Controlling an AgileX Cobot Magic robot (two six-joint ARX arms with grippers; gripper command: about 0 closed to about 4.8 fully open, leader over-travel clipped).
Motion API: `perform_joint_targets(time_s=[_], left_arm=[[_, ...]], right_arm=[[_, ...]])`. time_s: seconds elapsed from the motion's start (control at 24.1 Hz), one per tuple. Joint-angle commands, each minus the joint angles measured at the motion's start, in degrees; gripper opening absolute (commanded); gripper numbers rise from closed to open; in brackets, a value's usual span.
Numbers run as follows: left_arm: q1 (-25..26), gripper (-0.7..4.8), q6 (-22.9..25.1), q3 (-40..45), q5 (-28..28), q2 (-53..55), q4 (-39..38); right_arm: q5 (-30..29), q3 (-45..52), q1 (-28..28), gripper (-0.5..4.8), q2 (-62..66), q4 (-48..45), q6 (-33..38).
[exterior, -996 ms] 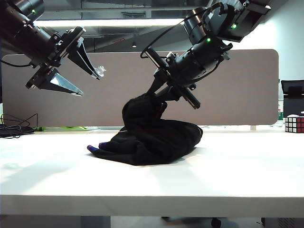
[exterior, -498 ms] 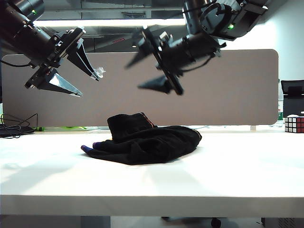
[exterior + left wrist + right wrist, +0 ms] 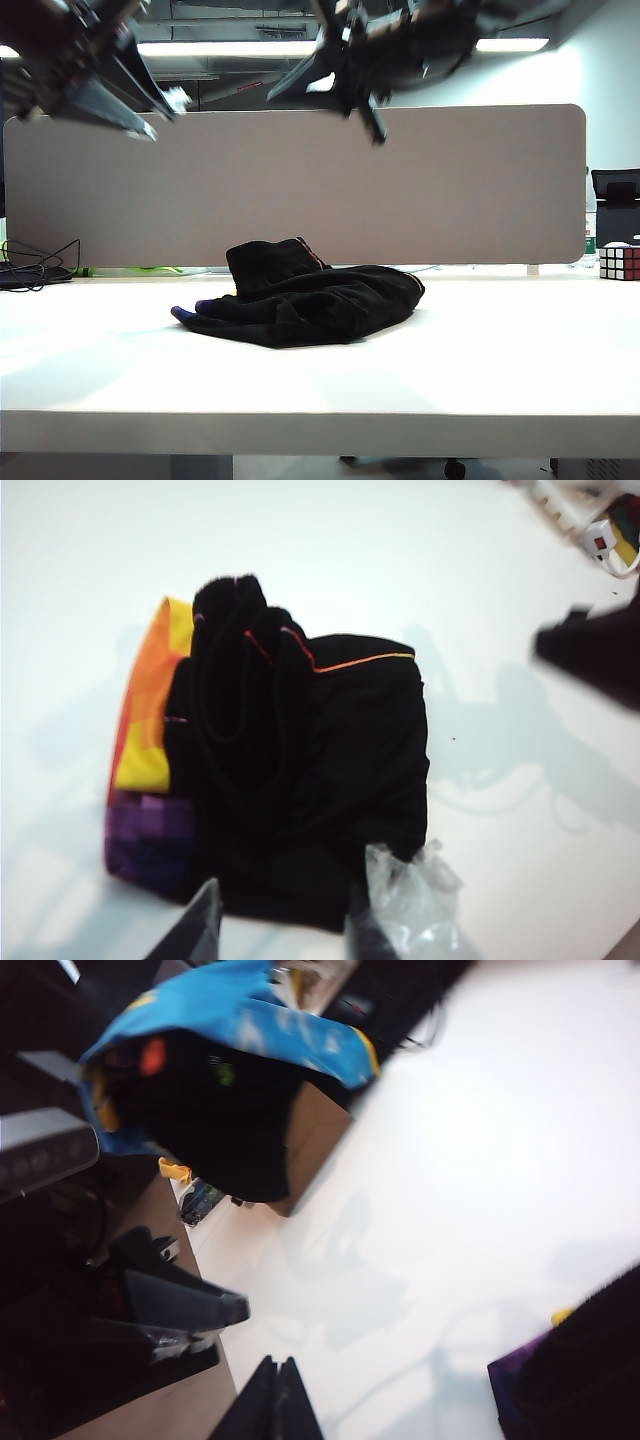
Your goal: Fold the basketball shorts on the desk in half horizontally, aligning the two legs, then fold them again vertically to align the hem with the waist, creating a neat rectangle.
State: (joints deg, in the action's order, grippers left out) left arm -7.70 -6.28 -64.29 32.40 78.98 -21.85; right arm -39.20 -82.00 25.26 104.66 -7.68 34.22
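The desk carries the basketball shorts as a black bundle at its middle, well below both raised arms. The left gripper hangs above them, fingers apart and empty; the right gripper is pressed together. The hem shows yellow, orange and purple bands. No writing is legible.

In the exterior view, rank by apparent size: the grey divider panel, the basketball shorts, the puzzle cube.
1. Grey divider panel, by far the largest.
2. Basketball shorts, bunched on the desk.
3. Puzzle cube, smallest, though cut off by the frame edge.
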Motion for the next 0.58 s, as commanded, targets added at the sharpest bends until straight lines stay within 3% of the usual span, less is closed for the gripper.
perform_joint_targets(time_s=[0.04, 0.21, 0.29, 0.37, 0.58], left_arm=[[0.1, 0.72, 0.3, 7.8, -4.5, -11.9, 0.9], [-0.1, 0.12, 0.1, 15.2, -10.8, -26.5, 0.8], [-0.1, -0.06, -0.7, 18.8, -16.7, -35.3, 1.0], [-0.1, -0.06, -2.8, 22.5, -20.5, -45.1, 1.3], [-0.1, -0.06, -3.0, 26.8, -26.2, -54.8, -1.4]], right_arm=[[5.2, -0.3, -0.7, -0.09, -7.6, 16.0, -16.2], [9.8, 0.9, -1.0, -0.09, -16.0, 27.9, -26.0], [11.1, 4.8, -1.4, -0.09, -21.8, 27.5, -26.3], [16.6, 12.1, -1.5, -0.09, -30.3, 26.7, -26.4], [23.1, 26.3, -1.5, -0.09, -44.6, 24.6, -26.3]])
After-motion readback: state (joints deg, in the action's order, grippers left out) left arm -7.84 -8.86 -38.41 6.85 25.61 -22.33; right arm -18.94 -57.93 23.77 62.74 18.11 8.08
